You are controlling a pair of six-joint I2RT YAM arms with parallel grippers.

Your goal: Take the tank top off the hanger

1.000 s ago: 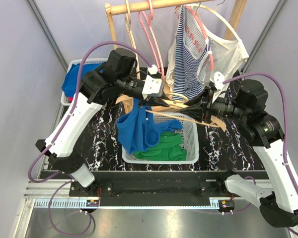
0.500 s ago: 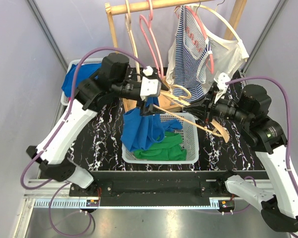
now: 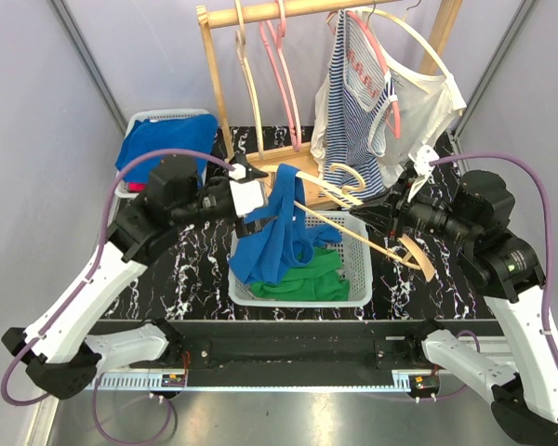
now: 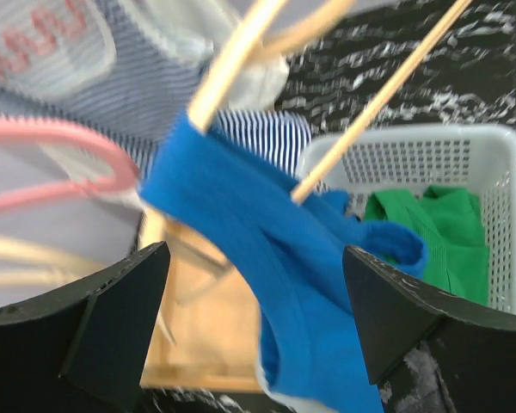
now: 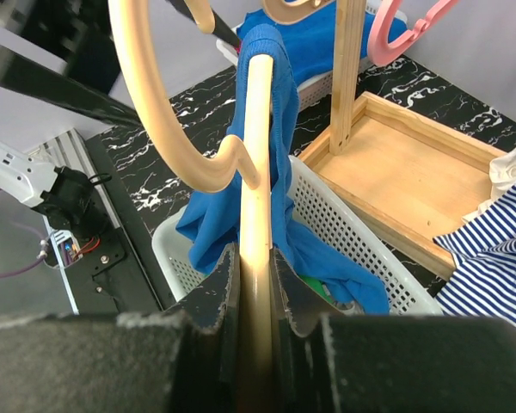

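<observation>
Clamping the wooden hanger (image 5: 254, 129) in the right gripper (image 5: 256, 262), jaws pressed tight against both sides of its arm. Spreading the left gripper (image 4: 254, 258) wide, gripping nothing, with the blue tank top (image 3: 275, 232) showing between its fingers in the wrist view. Carrying the tank top draped over the far tip of the hanger, not yet off it, with the lower part trailing down into the white basket (image 3: 353, 297) at the middle of the table. Holding in that same basket a green garment (image 3: 304, 279), bunched toward the near wall and touching the blue fabric. Keeping a heap of blue cloth (image 3: 158, 147) in a second white basket (image 3: 167, 114) at the far left of the table, piled up to its rim. Hanging behind, on the wooden rack (image 3: 214, 84), a striped top (image 3: 349, 102) on a pink hanger (image 3: 391, 102), close to the middle basket.
</observation>
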